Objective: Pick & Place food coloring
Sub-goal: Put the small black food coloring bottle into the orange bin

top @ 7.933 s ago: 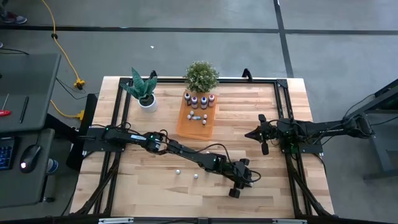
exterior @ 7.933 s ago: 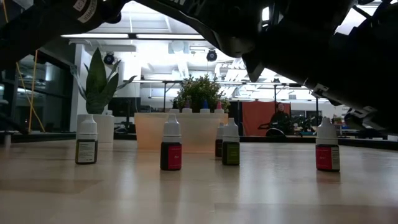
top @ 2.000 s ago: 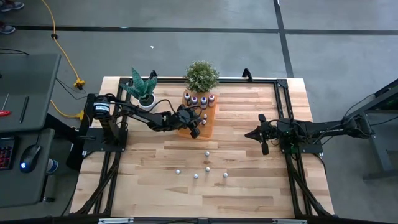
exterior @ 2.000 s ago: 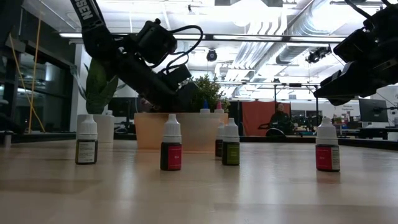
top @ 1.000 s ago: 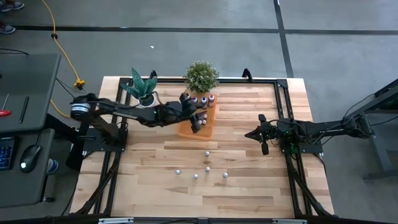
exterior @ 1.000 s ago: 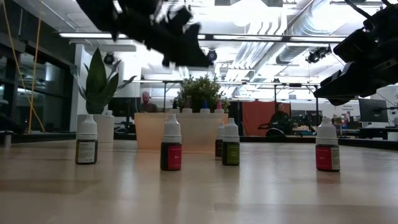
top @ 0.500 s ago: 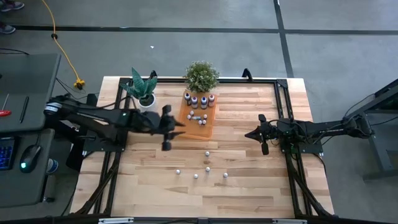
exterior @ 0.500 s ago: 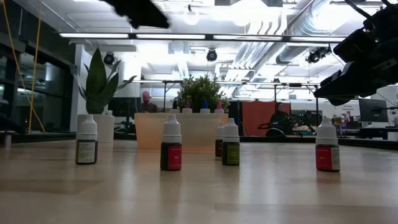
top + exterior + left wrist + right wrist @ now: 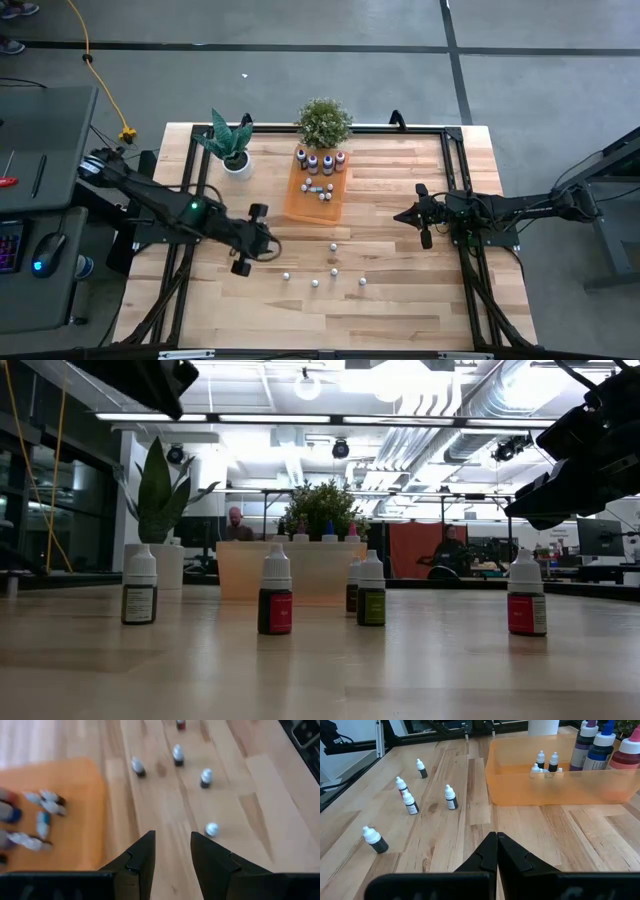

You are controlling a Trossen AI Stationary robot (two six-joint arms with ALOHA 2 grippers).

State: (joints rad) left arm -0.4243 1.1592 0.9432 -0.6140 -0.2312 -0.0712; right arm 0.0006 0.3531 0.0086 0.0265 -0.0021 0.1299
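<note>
Several tiny white-capped food coloring bottles (image 9: 334, 264) stand upright and loose on the wooden table (image 9: 420, 310), and they also show in the low view (image 9: 275, 591). More small bottles (image 9: 318, 189) lie in the orange tray (image 9: 298, 205), behind them a few larger bottles (image 9: 320, 159). My left gripper (image 9: 265, 243) hovers open and empty over bare wood, left of the loose bottles; in its wrist view (image 9: 172, 851) the nearest bottle (image 9: 212, 829) stands ahead of the fingers. My right gripper (image 9: 400, 216) waits shut at the table's right (image 9: 496, 838).
Two potted plants (image 9: 232, 150) (image 9: 323, 122) stand at the far edge beside the tray. A black frame (image 9: 460, 180) runs along the table's sides. Bare wood lies near the front edge. People show in the room beyond the table (image 9: 450, 550).
My left gripper has drawn back from above the orange tray, swinging toward the table's left edge and then the near edge. It now hangs over bare wood left of the loose bottles. The bottles on the table have kept their places.
</note>
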